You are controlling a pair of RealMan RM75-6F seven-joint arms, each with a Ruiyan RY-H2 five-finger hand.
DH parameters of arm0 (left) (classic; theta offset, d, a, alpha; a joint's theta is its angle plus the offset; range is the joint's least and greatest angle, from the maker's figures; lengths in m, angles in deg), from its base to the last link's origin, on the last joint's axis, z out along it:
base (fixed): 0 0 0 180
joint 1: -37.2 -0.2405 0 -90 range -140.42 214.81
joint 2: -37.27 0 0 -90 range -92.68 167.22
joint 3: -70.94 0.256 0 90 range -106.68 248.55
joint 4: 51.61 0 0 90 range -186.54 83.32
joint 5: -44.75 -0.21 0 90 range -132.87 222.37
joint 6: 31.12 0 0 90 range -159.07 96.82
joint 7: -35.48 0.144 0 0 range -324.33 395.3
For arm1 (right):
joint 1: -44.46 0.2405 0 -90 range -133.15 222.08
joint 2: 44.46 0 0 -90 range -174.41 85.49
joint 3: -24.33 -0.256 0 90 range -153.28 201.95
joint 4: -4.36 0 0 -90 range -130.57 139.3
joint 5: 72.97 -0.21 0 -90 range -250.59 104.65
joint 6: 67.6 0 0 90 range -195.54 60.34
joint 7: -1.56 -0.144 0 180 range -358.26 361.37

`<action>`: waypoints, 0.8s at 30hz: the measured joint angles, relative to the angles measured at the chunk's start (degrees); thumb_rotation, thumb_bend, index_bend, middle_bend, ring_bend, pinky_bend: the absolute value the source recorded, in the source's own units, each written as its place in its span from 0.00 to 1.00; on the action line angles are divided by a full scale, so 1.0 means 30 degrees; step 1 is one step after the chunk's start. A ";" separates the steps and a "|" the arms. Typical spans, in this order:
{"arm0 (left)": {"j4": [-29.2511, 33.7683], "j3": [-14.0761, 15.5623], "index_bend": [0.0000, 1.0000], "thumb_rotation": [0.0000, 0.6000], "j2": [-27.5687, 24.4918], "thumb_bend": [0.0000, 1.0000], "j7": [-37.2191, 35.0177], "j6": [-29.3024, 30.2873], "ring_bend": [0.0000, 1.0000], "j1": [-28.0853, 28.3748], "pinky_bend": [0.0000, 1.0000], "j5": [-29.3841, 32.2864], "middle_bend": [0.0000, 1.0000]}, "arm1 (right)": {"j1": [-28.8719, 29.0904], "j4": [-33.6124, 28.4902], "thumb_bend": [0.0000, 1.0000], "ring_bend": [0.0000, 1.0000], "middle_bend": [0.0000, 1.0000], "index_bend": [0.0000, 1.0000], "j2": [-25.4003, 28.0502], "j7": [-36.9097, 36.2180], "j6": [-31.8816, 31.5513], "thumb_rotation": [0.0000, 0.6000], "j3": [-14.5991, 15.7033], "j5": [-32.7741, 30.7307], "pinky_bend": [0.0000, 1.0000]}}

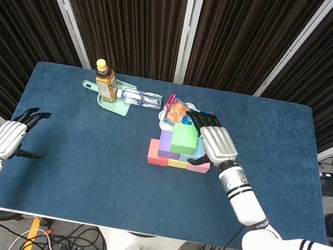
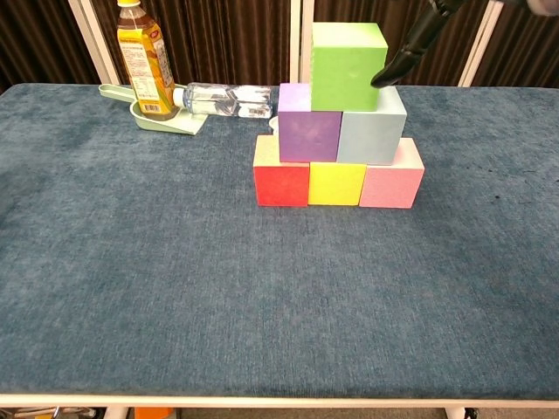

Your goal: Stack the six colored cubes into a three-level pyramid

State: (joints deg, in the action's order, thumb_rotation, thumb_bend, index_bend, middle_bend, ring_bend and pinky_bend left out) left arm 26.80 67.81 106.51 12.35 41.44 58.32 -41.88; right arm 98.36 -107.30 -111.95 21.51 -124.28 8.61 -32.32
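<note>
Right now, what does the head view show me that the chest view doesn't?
Only the head view shows the left hand off the table's left edge, the whole right hand beside the green cube, and a snack packet behind the stack. Only the chest view shows the cubes' front faces, like the yellow cube. Both show the pyramid and the bottle.

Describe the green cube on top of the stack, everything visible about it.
The green cube is a matte, plain, light green block, upright at the pyramid's top. It rests across the purple cube and the pale blue cube, sitting slightly right of centre. A dark fingertip of the right hand is at its right edge; contact is unclear.
</note>
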 measured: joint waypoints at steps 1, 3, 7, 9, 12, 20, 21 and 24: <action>0.0066 -0.0001 0.14 1.00 -0.0037 0.03 0.0040 0.0051 0.05 -0.0018 0.25 -0.0017 0.17 | -0.0083 -0.0172 0.00 0.00 0.01 0.00 0.0245 -0.0056 -0.0015 1.00 -0.0012 0.0036 0.00; 0.0235 -0.0003 0.14 1.00 -0.0118 0.03 0.0167 0.0236 0.05 -0.0085 0.25 -0.0068 0.17 | -0.0301 -0.0641 0.00 0.00 0.00 0.00 0.1020 -0.0103 -0.0004 1.00 0.0024 0.0051 0.00; 0.0459 -0.0026 0.14 1.00 -0.0196 0.03 0.0539 0.0601 0.05 -0.0228 0.25 -0.0135 0.17 | -0.0861 -0.1715 0.00 0.00 0.00 0.00 0.3138 0.0281 -0.0018 1.00 0.0498 -0.0003 0.00; 0.0555 -0.0062 0.14 1.00 -0.0228 0.03 0.0753 0.0764 0.05 -0.0288 0.25 -0.0151 0.17 | -0.1515 -0.2292 0.00 0.00 0.00 0.00 0.4348 0.0537 -0.0416 1.00 0.0967 0.0388 0.00; 0.0640 -0.0167 0.14 1.00 -0.0234 0.03 0.1163 0.1133 0.05 -0.0367 0.25 -0.0189 0.17 | -0.2734 -0.2660 0.00 0.00 0.00 0.00 0.5188 0.0455 -0.1468 1.00 0.1551 0.1865 0.00; 0.0734 -0.0406 0.14 1.00 -0.0048 0.03 0.3441 0.2800 0.05 -0.0774 0.24 -0.0642 0.14 | -0.7723 -0.1200 0.00 0.00 0.00 0.00 0.5213 -0.1126 -0.6627 1.00 0.3757 0.8861 0.00; 0.0779 -0.0404 0.14 1.00 -0.0048 0.03 0.3929 0.2995 0.04 -0.0851 0.24 -0.0730 0.14 | -0.8379 -0.0749 0.00 0.00 0.00 0.00 0.5084 -0.1459 -0.7292 1.00 0.4014 0.9500 0.00; 0.0909 -0.0367 0.14 1.00 -0.0063 0.03 0.5319 0.3523 0.03 -0.1088 0.22 -0.0955 0.12 | -1.0062 0.1010 0.00 0.00 0.00 0.00 0.4507 -0.2456 -0.9142 1.00 0.4705 1.0928 0.00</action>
State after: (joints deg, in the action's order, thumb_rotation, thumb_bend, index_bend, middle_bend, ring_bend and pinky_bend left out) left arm 29.52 66.71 106.32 28.31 52.01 55.06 -44.74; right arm 68.18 -104.27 -98.42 14.14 -151.71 22.73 0.47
